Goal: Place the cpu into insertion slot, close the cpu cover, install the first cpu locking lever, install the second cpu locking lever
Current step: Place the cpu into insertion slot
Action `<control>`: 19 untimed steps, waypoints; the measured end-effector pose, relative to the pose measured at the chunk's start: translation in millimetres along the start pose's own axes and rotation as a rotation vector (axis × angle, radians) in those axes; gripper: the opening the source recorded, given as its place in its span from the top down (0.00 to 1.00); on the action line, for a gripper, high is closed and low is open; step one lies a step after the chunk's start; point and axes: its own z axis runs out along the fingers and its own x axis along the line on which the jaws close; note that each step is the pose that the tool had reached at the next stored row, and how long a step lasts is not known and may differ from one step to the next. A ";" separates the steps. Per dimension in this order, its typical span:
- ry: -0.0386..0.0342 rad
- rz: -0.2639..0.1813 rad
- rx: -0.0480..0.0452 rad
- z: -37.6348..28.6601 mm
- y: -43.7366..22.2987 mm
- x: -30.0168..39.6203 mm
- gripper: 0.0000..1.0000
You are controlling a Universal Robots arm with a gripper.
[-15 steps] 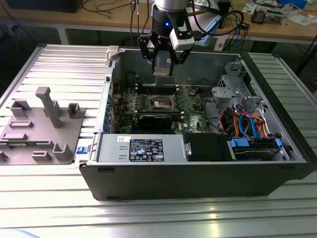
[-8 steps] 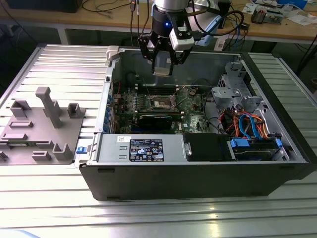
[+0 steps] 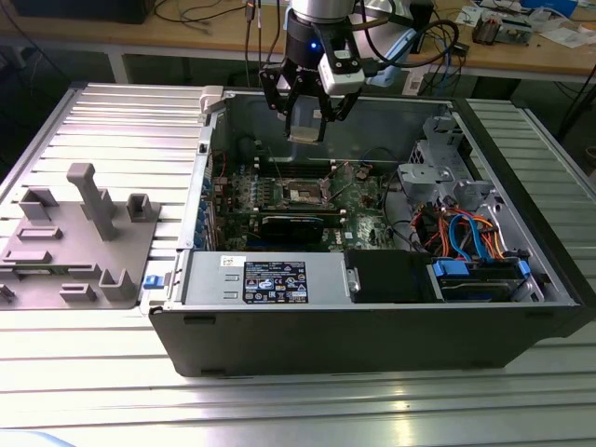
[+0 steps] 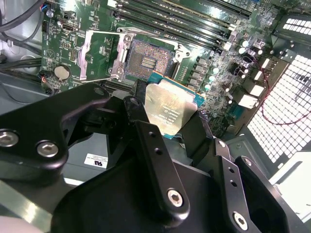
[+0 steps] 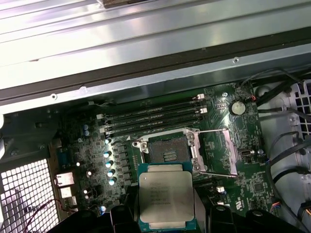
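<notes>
The fingers [image 4: 195, 133] clamp the cpu [image 5: 166, 196] by its edges, above the open slot [image 5: 168, 150]; the cover [image 5: 218, 151] lies folded open beside it. Risk: a tilted or offset descent could bend the contacts.

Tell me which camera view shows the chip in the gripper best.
The first wrist view: the chip faces the camera, its silver top almost wholly visible. The second wrist view shows it tilted, its sides clasped by black fingers. The exterior view shows it as a small pale square in the gripper above the case.
</notes>
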 end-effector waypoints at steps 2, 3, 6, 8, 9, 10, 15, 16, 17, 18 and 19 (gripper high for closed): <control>-0.0001 0.003 -0.0001 0.0 0.0 0.0 0.46; -0.0001 0.004 -0.0001 0.0 0.0 0.0 0.46; -0.0001 0.006 -0.0001 0.0 0.0 0.0 0.46; -0.0001 0.009 -0.0002 0.0 0.0 0.0 0.46; -0.0001 0.010 -0.0002 0.0 0.0 0.0 0.46; -0.0001 0.011 -0.0002 0.0 0.0 0.0 0.46; -0.0001 0.016 -0.0003 0.0 0.0 0.0 0.46; -0.0002 0.017 -0.0003 0.0 0.0 0.0 0.46; -0.0002 0.018 -0.0003 0.0 0.0 0.0 0.46; -0.0002 0.019 -0.0003 0.0 0.0 0.0 0.46; -0.0002 0.019 -0.0003 0.0 0.0 0.0 0.46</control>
